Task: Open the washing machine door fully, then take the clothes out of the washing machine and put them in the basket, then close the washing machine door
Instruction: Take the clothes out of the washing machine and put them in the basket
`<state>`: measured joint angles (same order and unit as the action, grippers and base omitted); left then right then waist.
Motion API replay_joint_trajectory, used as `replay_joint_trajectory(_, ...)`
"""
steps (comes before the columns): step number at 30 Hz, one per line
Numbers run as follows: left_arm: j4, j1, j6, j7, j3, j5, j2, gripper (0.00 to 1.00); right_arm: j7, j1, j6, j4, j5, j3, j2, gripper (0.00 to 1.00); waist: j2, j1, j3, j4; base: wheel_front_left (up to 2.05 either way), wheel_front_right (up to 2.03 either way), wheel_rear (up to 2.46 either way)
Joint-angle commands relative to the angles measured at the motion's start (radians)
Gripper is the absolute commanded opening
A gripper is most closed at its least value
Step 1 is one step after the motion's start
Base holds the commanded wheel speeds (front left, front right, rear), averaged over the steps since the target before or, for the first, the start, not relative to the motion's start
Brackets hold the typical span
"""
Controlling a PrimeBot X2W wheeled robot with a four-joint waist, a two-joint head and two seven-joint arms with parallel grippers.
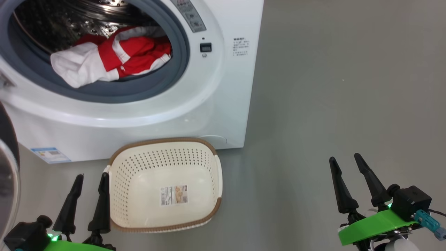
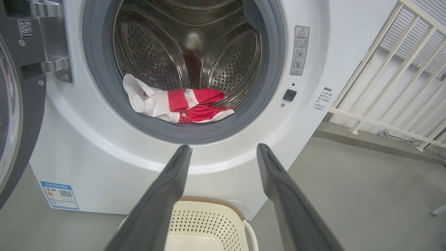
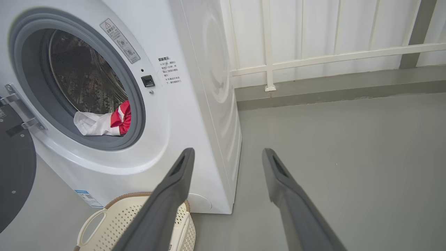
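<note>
The white washing machine [image 1: 146,115] stands with its door [image 1: 8,164] swung wide to the left; the door's black rim [image 2: 24,115] shows in the left wrist view. Red and white clothes [image 1: 111,59] lie at the front of the steel drum, also clothes [image 2: 181,106] and clothes [image 3: 104,122]. The cream basket [image 1: 130,204] sits on the floor before the machine, with nothing in it but its label. My left gripper [image 1: 92,177] is open just left of the basket. My right gripper [image 1: 345,158] is open over bare floor to the right. Both hold nothing.
Grey floor [image 1: 331,87] spreads to the right of the machine. A white railing [image 3: 313,55] runs along the wall behind and beside the machine. The open door takes up the space at the far left.
</note>
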<state>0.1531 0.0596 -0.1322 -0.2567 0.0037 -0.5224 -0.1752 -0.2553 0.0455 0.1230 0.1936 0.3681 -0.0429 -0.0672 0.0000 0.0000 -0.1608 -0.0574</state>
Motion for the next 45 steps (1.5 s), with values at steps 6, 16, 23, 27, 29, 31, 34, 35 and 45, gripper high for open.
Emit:
replay_joint_trajectory(6, -0.025, 0.027, 0.002, -0.005, 0.043, 0.026, -0.026, 1.0, -0.006, 0.036, 0.008, -0.027, -0.006, -0.018, -0.004, 1.0, 0.0, 0.0, -0.01, 0.004, 1.19, -1.19, 0.0)
replay_joint_trajectory(16, -0.025, 0.033, 0.002, -0.005, 0.041, 0.028, -0.022, 1.0, -0.006, 0.045, 0.008, -0.027, -0.007, -0.02, -0.002, 1.0, 0.0, 0.0, -0.021, 0.009, 0.38, -0.38, 0.0)
replay_joint_trajectory(23, -0.011, 0.061, 0.002, -0.005, 0.014, 0.025, -0.035, 1.0, -0.006, 0.06, 0.008, -0.027, -0.01, -0.026, 0.002, 1.0, 0.0, 0.0, -0.043, 0.007, 0.0, 0.0, 0.0)
replay_joint_trajectory(27, 0.032, 0.126, 0.002, -0.005, -0.002, 0.052, -0.058, 1.0, -0.006, 0.071, 0.008, -0.032, -0.011, -0.029, 0.006, 1.0, 0.0, 0.0, -0.072, 0.0, 0.0, 0.0, 0.0)
replay_joint_trajectory(29, 0.062, 0.171, 0.002, -0.005, -0.01, 0.072, -0.066, 1.0, -0.006, 0.078, 0.008, -0.034, -0.012, -0.032, 0.008, 1.0, 0.0, 0.0, -0.089, -0.004, 0.0, 0.0, 0.0)
replay_joint_trajectory(31, 0.094, 0.229, 0.002, -0.005, -0.018, 0.09, -0.07, 1.0, -0.006, 0.086, 0.008, -0.036, -0.012, -0.034, 0.01, 1.0, 0.0, 0.0, -0.108, -0.009, 0.0, 0.0, 0.0)
replay_joint_trajectory(34, 0.146, 0.328, 0.002, -0.005, -0.035, 0.118, -0.079, 1.0, -0.006, 0.1, 0.008, -0.037, -0.011, -0.038, 0.013, 1.0, 0.0, 0.0, -0.138, -0.019, 0.0, 0.0, 0.0)
replay_joint_trajectory(35, 0.167, 0.361, 0.002, -0.005, -0.038, 0.129, -0.082, 1.0, -0.006, 0.105, 0.008, -0.037, -0.011, -0.039, 0.014, 1.0, 0.0, 0.0, -0.147, -0.024, 0.0, 0.0, 0.0)
replay_joint_trajectory(45, 0.429, 0.675, 0.002, -0.005, -0.034, 0.226, -0.115, 1.0, -0.006, 0.153, 0.008, -0.044, 0.016, -0.069, 0.017, 1.0, 0.0, 0.0, -0.246, -0.087, 0.0, 0.0, 0.0)
